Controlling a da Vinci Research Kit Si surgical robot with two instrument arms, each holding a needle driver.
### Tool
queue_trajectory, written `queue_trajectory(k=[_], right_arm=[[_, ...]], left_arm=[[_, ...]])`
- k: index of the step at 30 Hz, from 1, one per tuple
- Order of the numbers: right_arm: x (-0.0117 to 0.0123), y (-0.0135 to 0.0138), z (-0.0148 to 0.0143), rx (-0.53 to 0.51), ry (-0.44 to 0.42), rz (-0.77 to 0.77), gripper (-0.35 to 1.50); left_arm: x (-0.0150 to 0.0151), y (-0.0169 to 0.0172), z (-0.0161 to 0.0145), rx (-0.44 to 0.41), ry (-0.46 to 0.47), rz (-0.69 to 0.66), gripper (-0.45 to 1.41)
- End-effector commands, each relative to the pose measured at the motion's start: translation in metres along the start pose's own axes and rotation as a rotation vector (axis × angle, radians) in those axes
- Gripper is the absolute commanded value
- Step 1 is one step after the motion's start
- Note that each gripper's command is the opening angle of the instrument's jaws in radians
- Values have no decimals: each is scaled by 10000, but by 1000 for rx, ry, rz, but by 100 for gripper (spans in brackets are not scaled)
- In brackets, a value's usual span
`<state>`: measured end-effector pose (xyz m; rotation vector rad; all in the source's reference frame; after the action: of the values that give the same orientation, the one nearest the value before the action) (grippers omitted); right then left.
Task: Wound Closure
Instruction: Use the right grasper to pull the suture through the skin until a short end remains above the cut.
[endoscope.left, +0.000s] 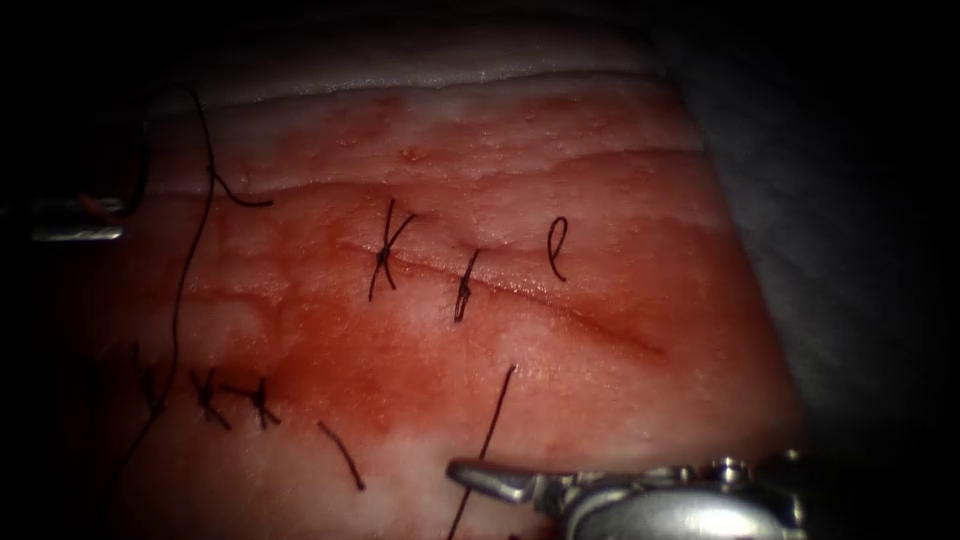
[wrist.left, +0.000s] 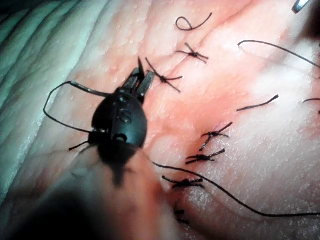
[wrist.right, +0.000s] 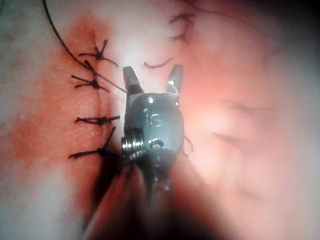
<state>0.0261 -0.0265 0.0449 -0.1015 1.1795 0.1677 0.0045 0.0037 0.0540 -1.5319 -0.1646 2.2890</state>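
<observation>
At the tissue's (endoscope.left: 620, 200) near edge, my right tool (wrist.right: 151, 80) hangs with jaws apart, empty, thread (endoscope.left: 490, 430) crossing beside it. My left tool (wrist.left: 138, 82), jaws nearly together, grips the needle. Loose thread could snag.

The endoscope view is dim with dark edges; the tissue (endoscope.left: 560, 200) in both wrist views has strong glare and blur.
</observation>
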Motion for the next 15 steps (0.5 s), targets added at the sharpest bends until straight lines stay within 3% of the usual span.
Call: queue_trajectory(k=[1, 3, 7, 15], right_arm=[[-23, 10, 14, -21, -18, -12, 131], [-48, 17, 22, -49, -44, -35, 140], [-74, 24, 29, -57, -75, -65, 140], [-102, 32, 42, -62, -114, -96, 131]], left_arm=[[-2, -3, 7, 0, 1, 1, -45], [-3, -2, 7, 0, 1, 1, -45], [-3, -2, 7, 0, 1, 2, -45], [-3, -2, 7, 0, 1, 2, -45]])
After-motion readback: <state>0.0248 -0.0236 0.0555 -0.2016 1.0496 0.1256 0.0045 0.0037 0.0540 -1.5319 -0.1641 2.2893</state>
